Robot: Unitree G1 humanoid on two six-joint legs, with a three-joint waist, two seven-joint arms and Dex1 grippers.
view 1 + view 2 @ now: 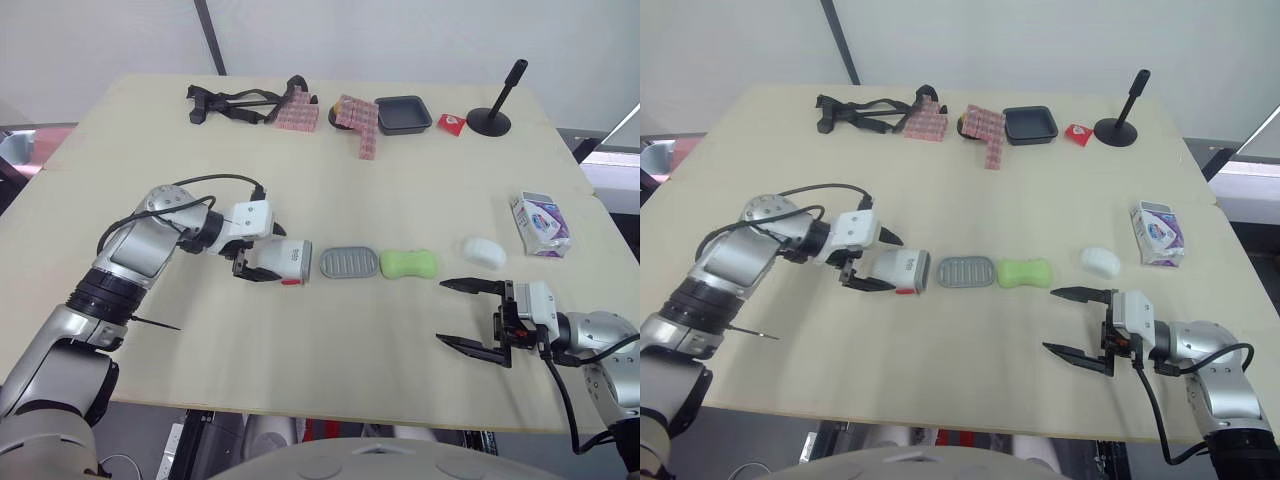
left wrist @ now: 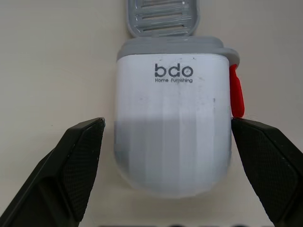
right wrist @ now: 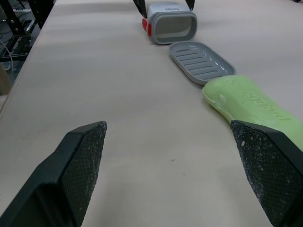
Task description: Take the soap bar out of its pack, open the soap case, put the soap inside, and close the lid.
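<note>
The left gripper [image 1: 264,257] is straddling the white soap case [image 2: 173,132], fingers spread, not yet pinching. The grey tray [image 1: 349,263] is lying at the case's 3 o'clock, the green soap [image 1: 408,263] just beyond it. The right gripper [image 1: 444,312] is gaping empty at the soap's 5 o'clock. Best to be clamping squarely, clear of the red latch [image 2: 236,97].

I am looking at a wide table [image 1: 330,180] with a pale, matt beige top, evenly lit, so the shadows fall soft. Behind its far edge stands a plain whitish wall [image 1: 420,40], crossed by a dark slanting bar [image 1: 211,35]. Beyond one table edge, the right wrist view shows me a black rack [image 3: 28,12] with cables.
</note>
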